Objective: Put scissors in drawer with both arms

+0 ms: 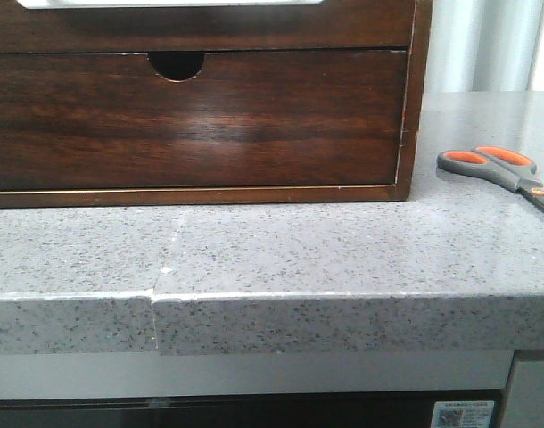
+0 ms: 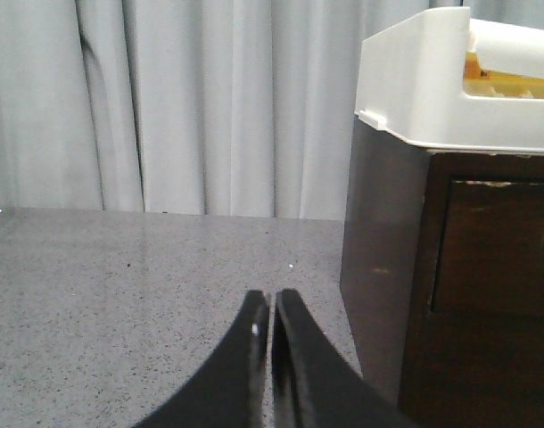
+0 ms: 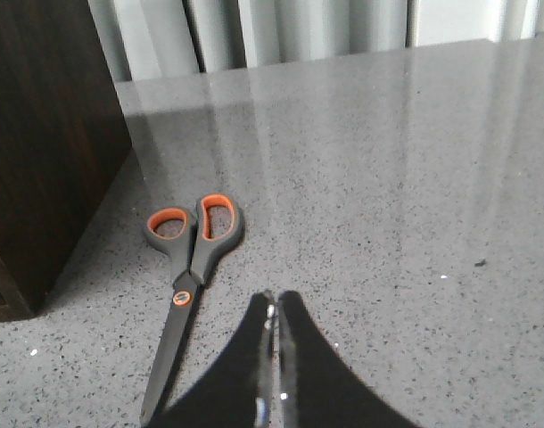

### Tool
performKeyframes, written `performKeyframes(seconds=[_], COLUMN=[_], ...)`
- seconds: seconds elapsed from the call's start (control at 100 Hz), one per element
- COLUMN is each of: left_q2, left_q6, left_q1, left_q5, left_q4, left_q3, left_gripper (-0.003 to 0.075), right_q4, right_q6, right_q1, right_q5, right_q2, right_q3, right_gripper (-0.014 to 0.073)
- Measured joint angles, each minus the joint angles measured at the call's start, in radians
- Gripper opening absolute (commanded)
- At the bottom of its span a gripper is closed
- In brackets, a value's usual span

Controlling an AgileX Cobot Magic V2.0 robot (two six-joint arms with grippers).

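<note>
The scissors point(image 1: 495, 165) lie flat on the grey stone counter to the right of the wooden cabinet, blades closed. In the right wrist view the scissors point(image 3: 192, 259) lie just beside my right gripper point(image 3: 274, 299), which is shut and empty and does not touch them. The drawer point(image 1: 201, 31) is the upper dark-brown front at the top edge of the front view, with white showing in its long cut-out; it is closed. My left gripper point(image 2: 272, 299) is shut and empty over the counter beside the cabinet's side point(image 2: 379, 267). Neither gripper shows in the front view.
Below the drawer is another dark front with a small half-round notch point(image 1: 176, 64), closed. A white tray point(image 2: 432, 89) sits on top of the cabinet. The counter's front edge point(image 1: 272, 299) runs across the front view. Curtains hang behind.
</note>
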Motion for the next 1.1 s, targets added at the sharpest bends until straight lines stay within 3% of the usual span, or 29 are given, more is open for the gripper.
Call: performKeyframes(seconds=[0.17, 0.34, 0.44, 0.78, 1.1], left_q2=[0.01, 0.01, 0.01, 0.024, 0.178], left_q6=[0.0, 0.0, 0.0, 0.0, 0.0], left_q1=[0.0, 0.0, 0.0, -0.002, -0.146], left_q5=[-0.021, -0.023, -0.037, -0.099, -0.109], left_q4=[0.0, 0.002, 0.003, 0.052, 0.316], left_q3=[0.0, 0.0, 0.0, -0.002, -0.064], left_gripper=[-0.0011, 0.0174, 0.0235, 0.0242, 0.0242], right_q4=[0.0, 0.0, 0.0, 0.0, 0.0], right_q6=[0.0, 0.0, 0.0, 0.0, 0.0], right_q1=[0.0, 0.0, 0.0, 0.0, 0.0], right_q5=[-0.008, -0.009, -0.009, -0.012, -0.012], right_q2=[0.028, 0.028, 0.028, 0.028, 0.028], right_q3=[-0.003, -0.003, -0.003, -0.003, -0.003], right_gripper=[-0.0048, -0.0048, -0.0048, -0.0048, -0.0048])
